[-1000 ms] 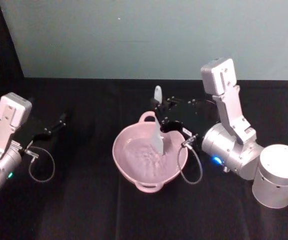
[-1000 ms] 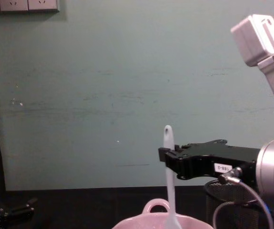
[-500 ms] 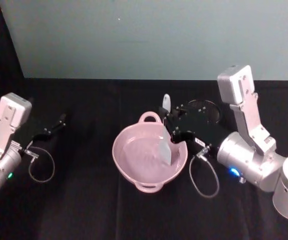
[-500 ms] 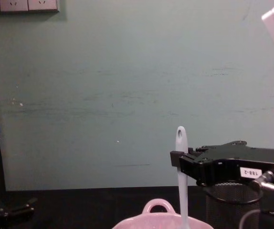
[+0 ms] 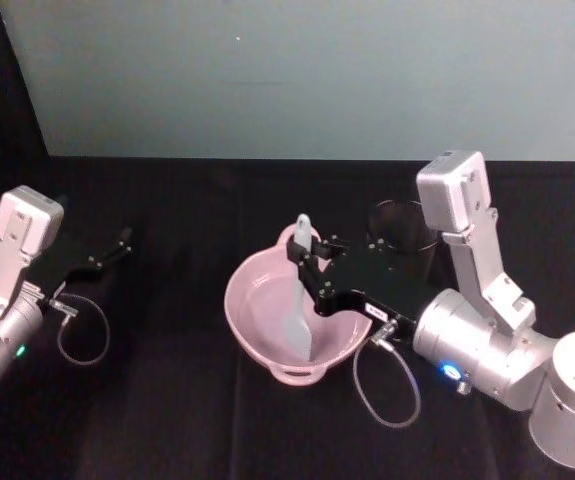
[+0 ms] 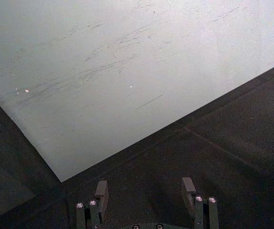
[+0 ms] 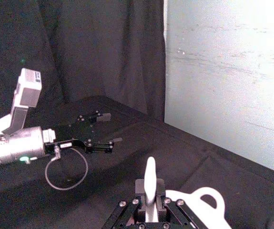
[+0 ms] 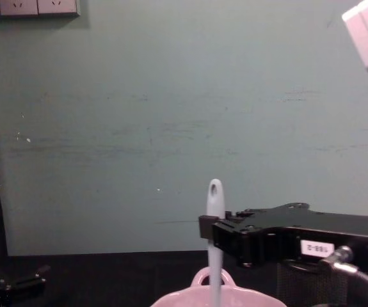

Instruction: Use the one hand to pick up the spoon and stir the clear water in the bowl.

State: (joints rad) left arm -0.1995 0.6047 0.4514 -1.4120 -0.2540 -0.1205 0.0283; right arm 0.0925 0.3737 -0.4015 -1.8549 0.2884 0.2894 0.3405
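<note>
Pickup part looks done to me: the black right gripper (image 5: 308, 270) is clamped on the handle of the white long-handled spoon (image 5: 299, 320). The spoon stands nearly upright, flat blade down inside the pale pink glossy bowl (image 5: 239, 300) in the middle of the black tabletop (image 5: 167, 400). What's left is the stirring itself (can't really make out the water). The left gripper (image 5: 115, 247) sits parked off left, fingers apart.

Mesh cup (image 5: 400, 226) right-rear of bowl (image 5: 252, 310); open cloth (image 5: 167, 380) leftward
</note>
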